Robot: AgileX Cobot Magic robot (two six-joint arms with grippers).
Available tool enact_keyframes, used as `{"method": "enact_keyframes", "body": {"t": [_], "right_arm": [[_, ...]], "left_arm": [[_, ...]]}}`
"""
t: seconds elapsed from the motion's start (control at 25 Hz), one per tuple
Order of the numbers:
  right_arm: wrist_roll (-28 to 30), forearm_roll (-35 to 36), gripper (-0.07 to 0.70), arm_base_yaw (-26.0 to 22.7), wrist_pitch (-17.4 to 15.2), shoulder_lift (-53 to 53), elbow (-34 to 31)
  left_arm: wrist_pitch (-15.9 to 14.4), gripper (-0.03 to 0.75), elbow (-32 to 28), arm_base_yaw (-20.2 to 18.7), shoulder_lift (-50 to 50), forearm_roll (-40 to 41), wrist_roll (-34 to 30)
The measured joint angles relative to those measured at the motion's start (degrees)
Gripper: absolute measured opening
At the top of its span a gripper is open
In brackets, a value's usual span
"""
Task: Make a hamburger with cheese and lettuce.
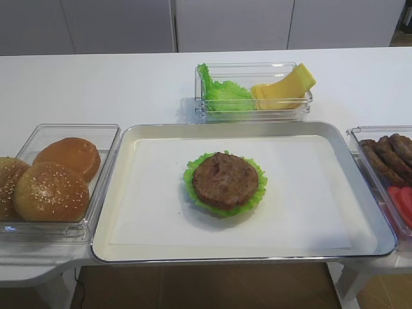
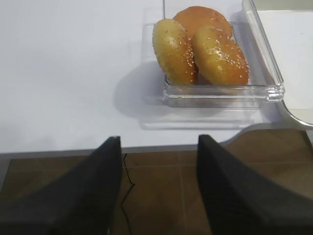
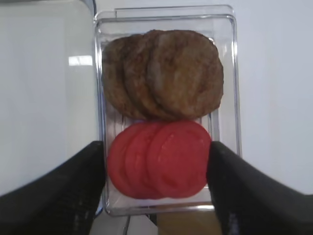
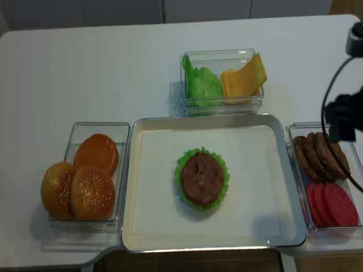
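Note:
The hamburger (image 1: 225,181) sits mid-tray as a frilly green leaf topped by a brown patty. Loose lettuce (image 1: 219,91) and cheese (image 1: 283,90) slices share a clear box behind the tray. In the right wrist view my right gripper (image 3: 156,149) is open, with nothing held. Its black fingers (image 3: 73,186) stand on either side of the overlapping red tomato slices (image 3: 161,171) in a clear box. My left gripper (image 2: 159,142) is open and empty, hanging over the floor just off the table's front edge, in front of the bun box.
A silver tray (image 1: 257,127) lined with white paper fills the middle. Sesame buns (image 1: 55,183) sit in a clear box on the left. Brown patties (image 3: 166,73) lie behind the tomato slices in the right-hand box. My right arm (image 4: 342,120) hangs above that box.

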State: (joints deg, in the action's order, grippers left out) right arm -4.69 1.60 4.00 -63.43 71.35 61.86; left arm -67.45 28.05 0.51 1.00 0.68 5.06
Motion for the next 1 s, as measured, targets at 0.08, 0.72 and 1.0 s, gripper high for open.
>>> {"method": "enact_keyframes", "body": {"t": [0.08, 0.72, 1.0], "right_arm": [[-0.2, 0.1, 0.486, 0.0, -0.1, -4.0, -2.4], [-2.0, 0.3, 0.481, 0.0, -6.4, -32.7, -10.1], [-2.0, 0.3, 0.479, 0.0, -9.1, -40.0, -10.1]], "left_arm": [[0.0, 0.370, 0.0, 0.0, 0.0, 0.0, 0.0], [0.0, 0.370, 0.0, 0.0, 0.0, 0.0, 0.0], [0.0, 0.370, 0.0, 0.0, 0.0, 0.0, 0.0]]}}
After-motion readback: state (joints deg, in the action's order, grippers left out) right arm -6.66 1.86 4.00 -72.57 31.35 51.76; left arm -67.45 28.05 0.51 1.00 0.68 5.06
